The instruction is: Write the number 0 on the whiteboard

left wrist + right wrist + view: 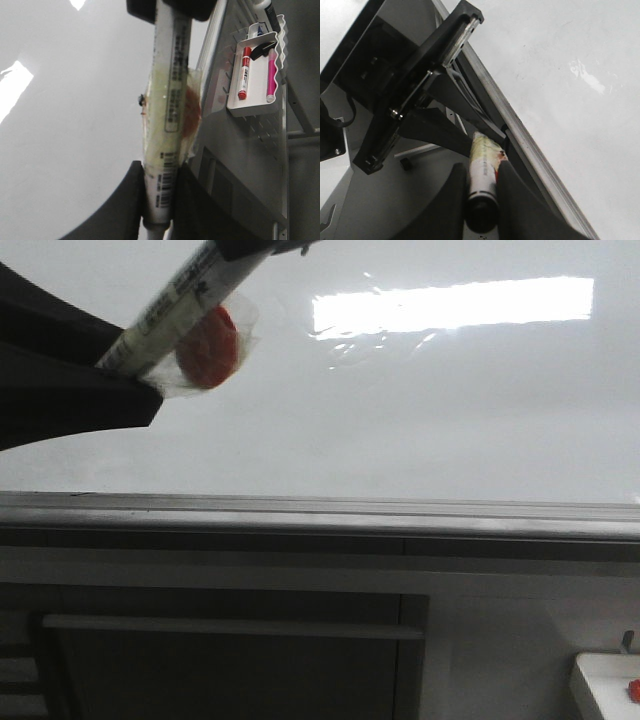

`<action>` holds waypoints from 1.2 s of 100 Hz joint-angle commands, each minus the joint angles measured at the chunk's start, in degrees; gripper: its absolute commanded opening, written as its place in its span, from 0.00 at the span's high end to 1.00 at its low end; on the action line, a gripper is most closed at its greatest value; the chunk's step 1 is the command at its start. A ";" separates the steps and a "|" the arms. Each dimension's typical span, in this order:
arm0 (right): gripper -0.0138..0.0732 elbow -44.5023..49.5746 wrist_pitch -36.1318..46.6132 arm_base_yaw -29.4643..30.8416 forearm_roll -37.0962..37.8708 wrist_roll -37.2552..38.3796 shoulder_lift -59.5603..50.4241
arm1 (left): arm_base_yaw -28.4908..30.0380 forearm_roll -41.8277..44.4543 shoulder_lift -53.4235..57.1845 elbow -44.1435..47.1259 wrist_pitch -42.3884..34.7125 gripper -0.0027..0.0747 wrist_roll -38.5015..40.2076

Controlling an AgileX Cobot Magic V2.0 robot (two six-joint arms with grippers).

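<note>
The whiteboard (420,410) fills the front view, glossy white with a bright glare and a grey metal lower edge (320,515). No drawn number 0 shows on it in any view. My left gripper (125,370) is shut on a white marker (175,305) that has a red blob (208,348) taped to it. It holds the marker slanted in front of the board. My right gripper (245,248) grips the marker's upper end at the top edge. In the left wrist view my left gripper (159,163) clamps the marker (170,100). In the right wrist view my right gripper (481,167) clamps the marker (485,150) near its black end.
Below the board is a dark cabinet panel (230,680). A white tray (255,95) on the perforated panel holds a red marker (244,72) and a pink marker (270,75). The tray's corner shows in the front view (605,685).
</note>
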State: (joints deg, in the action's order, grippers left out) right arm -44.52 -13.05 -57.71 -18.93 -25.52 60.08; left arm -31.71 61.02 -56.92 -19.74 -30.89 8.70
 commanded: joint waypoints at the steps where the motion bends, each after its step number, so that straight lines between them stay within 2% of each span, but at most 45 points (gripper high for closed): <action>1: 0.93 -1.99 2.39 0.02 -0.64 -0.50 -0.65 | -0.38 -5.29 0.65 -1.51 -3.33 0.73 0.93; 8: 0.93 -1.99 2.38 0.02 -0.64 -0.50 -0.65 | -0.38 -7.44 0.90 -1.51 -3.47 0.52 0.93; 15: 0.93 -1.99 2.38 0.02 -0.64 -0.50 -0.65 | -0.38 -10.07 1.87 -1.51 -3.61 0.37 0.93; 20: 0.93 -1.99 2.38 0.24 -0.64 -0.50 -0.65 | -0.38 -10.97 3.28 -1.51 -3.49 0.34 0.93; 31: 0.93 -1.99 2.38 1.12 -0.64 -0.50 -0.65 | -0.38 -10.95 7.01 -1.51 -1.43 0.36 1.81; 47: 0.93 -1.99 1.89 3.03 -0.64 -0.30 -0.65 | -0.38 -10.95 14.69 -1.51 3.38 0.41 11.42; 56: 0.93 -1.99 1.83 3.03 -0.64 -0.30 -0.65 | -0.38 -10.95 19.50 -1.51 8.44 0.48 16.25; 63: 0.93 -1.99 1.72 3.03 -0.64 -0.30 -0.65 | -0.38 -11.53 22.75 -1.51 12.03 0.61 18.38; 78: 0.93 -1.99 4.39 3.03 -0.64 -0.30 -0.26 | -0.28 -15.04 27.43 -1.38 16.81 1.00 18.53; 95: 0.92 -2.14 6.88 3.78 -3.97 0.15 1.92 | -0.28 -20.06 28.54 -1.38 20.51 0.99 18.53; 120: 0.91 -3.09 4.73 9.79 -6.82 0.15 4.41 | -0.28 -20.61 28.54 -1.38 21.45 0.99 18.53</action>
State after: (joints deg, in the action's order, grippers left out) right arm -44.92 -10.95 -49.91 -24.63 -25.33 65.17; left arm -31.71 41.76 -28.21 -19.37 -6.93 26.54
